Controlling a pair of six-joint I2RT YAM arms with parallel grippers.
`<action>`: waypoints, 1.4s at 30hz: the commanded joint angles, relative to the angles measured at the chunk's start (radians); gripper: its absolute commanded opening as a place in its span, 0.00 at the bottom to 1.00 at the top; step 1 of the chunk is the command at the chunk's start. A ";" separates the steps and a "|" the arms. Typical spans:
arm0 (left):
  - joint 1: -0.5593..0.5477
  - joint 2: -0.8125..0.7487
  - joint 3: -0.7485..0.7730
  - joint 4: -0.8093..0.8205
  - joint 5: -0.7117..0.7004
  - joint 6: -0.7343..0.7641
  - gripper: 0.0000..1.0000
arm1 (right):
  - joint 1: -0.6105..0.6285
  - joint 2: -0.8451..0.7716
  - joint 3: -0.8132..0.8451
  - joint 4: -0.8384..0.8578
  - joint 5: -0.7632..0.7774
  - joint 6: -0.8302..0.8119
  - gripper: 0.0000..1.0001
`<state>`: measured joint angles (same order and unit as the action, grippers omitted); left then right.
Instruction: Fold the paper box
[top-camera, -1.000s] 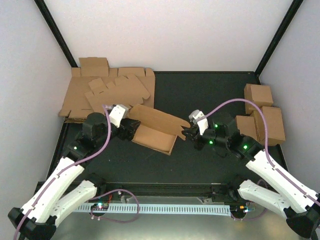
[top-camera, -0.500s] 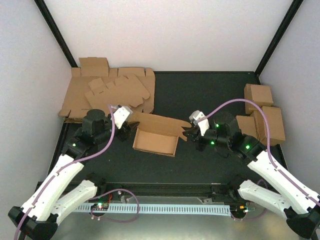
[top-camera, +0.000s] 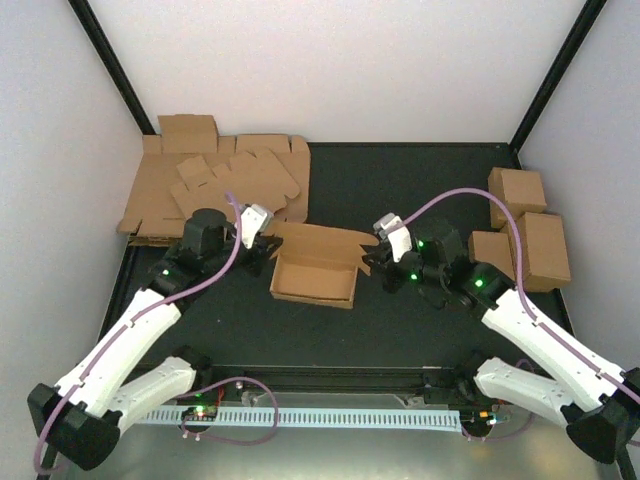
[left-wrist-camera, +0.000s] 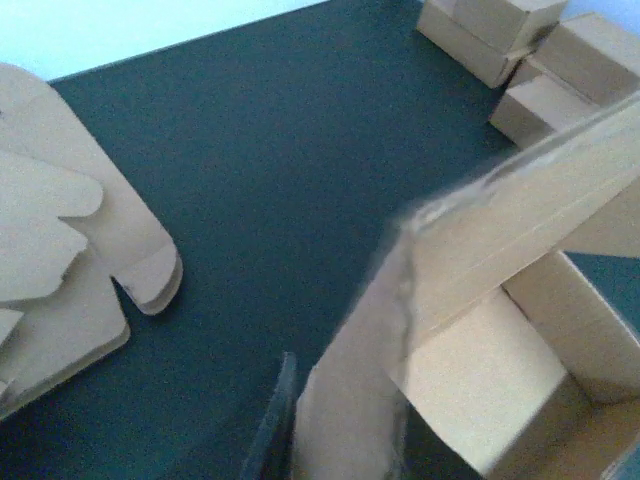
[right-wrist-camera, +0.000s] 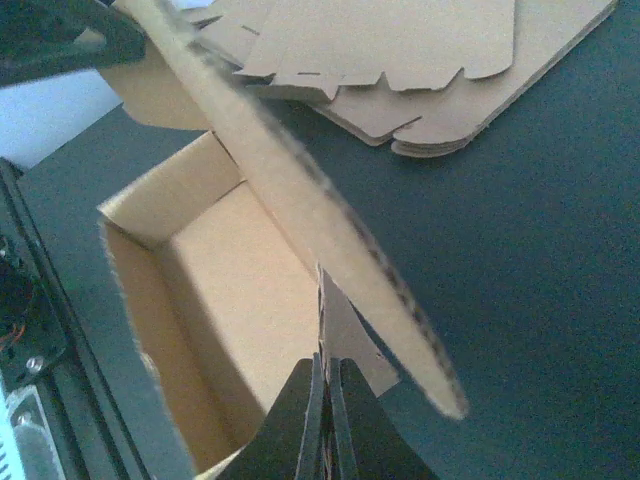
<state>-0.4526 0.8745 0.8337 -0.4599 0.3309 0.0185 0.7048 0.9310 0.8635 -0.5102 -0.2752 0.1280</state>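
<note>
Paper box now hangs level above the black table, mid-workspace between the arms. Its tray opens upward and the lid panel stands along the far side. A second ago it hung tilted.

Left gripper, wide open then, has closed onto the lid's left-end flap. The wrist view shows cardboard between nearly shut jaws. Right gripper stays pinched tight on the thin right-end flap.

Judgement: with both ends held, tucking the flaps and closing the lid looks next. Stack of flat blanks lies far left.
</note>
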 joint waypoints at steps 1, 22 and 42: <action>0.000 0.044 0.014 0.033 -0.061 -0.136 0.26 | 0.002 0.016 0.000 0.106 0.055 0.078 0.02; -0.043 0.120 -0.014 0.024 -0.218 -0.197 0.27 | 0.002 0.096 -0.024 0.145 0.118 0.078 0.02; -0.043 0.102 0.019 -0.025 -0.219 -0.181 0.25 | 0.001 0.123 -0.020 0.135 0.120 0.068 0.02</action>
<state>-0.4923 0.9947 0.8040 -0.4664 0.1143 -0.1688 0.7052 1.0492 0.8444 -0.3965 -0.1654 0.2039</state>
